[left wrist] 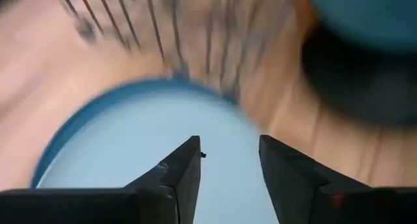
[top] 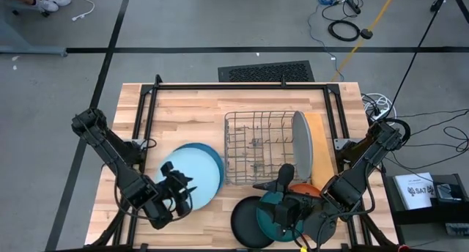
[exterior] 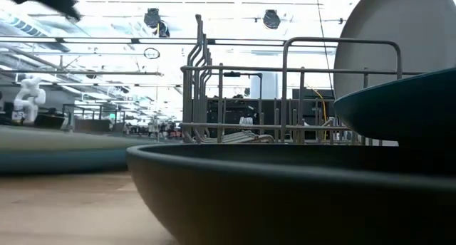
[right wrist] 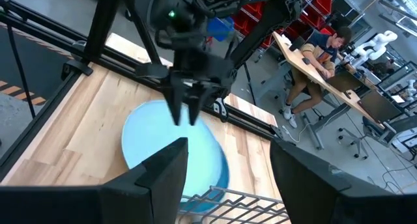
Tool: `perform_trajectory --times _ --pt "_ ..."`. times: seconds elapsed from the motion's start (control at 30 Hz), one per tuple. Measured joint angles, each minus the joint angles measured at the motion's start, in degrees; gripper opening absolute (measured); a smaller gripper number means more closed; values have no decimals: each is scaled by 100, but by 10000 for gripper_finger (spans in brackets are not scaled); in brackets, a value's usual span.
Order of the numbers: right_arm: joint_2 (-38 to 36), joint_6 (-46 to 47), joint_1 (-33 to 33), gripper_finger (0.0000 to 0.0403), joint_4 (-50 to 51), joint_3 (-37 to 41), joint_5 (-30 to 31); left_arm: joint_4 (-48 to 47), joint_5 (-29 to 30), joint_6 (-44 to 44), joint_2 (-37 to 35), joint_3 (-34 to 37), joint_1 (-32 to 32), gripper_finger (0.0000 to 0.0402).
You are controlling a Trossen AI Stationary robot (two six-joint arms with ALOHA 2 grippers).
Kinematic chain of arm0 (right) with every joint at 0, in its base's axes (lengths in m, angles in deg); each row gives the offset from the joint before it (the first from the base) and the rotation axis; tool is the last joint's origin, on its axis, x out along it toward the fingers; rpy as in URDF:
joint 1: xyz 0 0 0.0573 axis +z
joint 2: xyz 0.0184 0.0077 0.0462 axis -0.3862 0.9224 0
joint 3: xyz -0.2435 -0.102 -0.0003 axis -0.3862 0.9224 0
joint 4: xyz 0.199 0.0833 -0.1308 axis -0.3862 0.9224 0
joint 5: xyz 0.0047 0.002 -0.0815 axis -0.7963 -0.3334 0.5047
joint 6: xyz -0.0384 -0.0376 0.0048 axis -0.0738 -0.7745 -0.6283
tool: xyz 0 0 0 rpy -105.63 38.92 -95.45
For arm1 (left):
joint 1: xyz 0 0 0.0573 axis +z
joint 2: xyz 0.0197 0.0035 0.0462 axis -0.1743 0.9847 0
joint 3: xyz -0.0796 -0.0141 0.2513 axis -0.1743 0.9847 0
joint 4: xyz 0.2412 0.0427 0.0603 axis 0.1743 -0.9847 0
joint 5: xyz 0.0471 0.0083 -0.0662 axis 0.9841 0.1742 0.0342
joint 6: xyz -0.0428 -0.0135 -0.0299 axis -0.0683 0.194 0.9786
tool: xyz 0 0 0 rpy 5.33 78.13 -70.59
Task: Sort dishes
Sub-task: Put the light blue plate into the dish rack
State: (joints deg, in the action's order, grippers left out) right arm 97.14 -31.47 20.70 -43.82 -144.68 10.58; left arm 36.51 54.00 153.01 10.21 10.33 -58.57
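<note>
A pale blue plate [top: 192,170] lies on a medium blue plate [top: 217,184] at the table's near left. My left gripper [top: 183,184] is open well above the pale blue plate [left wrist: 130,139], not touching it. A dark teal plate [top: 270,208] lies partly over a black plate [top: 245,221] and beside an orange plate [top: 304,187] at the near right. It sits tilted above the black plate's rim [exterior: 285,195]. My right gripper [top: 272,179] is open and empty above the teal plate. A grey plate [top: 300,142] stands on edge in the wire rack [top: 256,146].
The wire rack stands in the table's middle, between the two plate groups. A black metal frame [top: 234,86] runs around the table's far and side edges. Bare wood shows at the far left [top: 183,116]. A person sits at a desk in the room beyond [right wrist: 313,48].
</note>
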Motion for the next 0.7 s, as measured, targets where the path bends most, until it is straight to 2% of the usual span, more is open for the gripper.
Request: perform_trajectory --times 0.13,0.3,0.5,0.7 --pt "0 -2 2 210 2 0 0 -354 -1165 -61 0 0 78 159" --pt "0 0 0 210 4 0 0 -272 -2387 -747 0 0 43 160" --pt "0 0 -40 210 22 0 -2 263 -3032 -1563 185 0 -195 161" --pt "0 0 -82 210 27 0 -24 291 -3545 -2008 1016 4 -322 190"
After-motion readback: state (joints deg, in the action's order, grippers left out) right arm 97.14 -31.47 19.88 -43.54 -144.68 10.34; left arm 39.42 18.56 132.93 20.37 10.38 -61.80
